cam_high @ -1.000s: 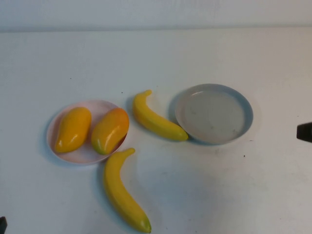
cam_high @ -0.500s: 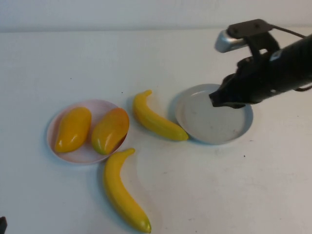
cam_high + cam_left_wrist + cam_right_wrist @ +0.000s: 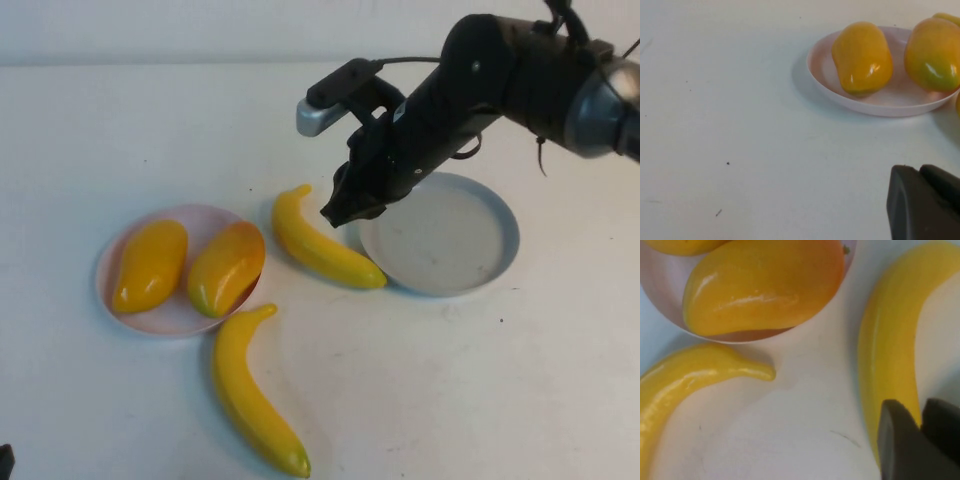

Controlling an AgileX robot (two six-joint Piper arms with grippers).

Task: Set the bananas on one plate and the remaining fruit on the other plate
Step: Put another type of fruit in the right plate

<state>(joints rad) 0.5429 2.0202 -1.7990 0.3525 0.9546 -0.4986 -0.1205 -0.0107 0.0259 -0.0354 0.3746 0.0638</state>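
The shorter banana (image 3: 322,247) lies between the pale pink plate (image 3: 172,322) and the grey-blue plate (image 3: 440,240). The longer banana (image 3: 250,395) lies in front of the pink plate. Two mangoes (image 3: 150,265) (image 3: 226,267) lie on the pink plate. My right gripper (image 3: 336,214) hangs just above the shorter banana's far half, holding nothing. In the right wrist view its fingers (image 3: 897,440) stand close together over that banana (image 3: 890,355). My left gripper (image 3: 921,171) is shut and empty, low over the table in front of and to the left of the pink plate (image 3: 880,106).
The grey-blue plate holds nothing; my right arm crosses its far left rim. The right wrist view also shows the longer banana's tip (image 3: 755,371) and the redder mango (image 3: 765,285). Bare white table lies in front of and around the grey plate.
My right arm has swung in from the right edge, crossed over the grey-blue plate and now hangs above the shorter banana. The fruit and plates have not moved.
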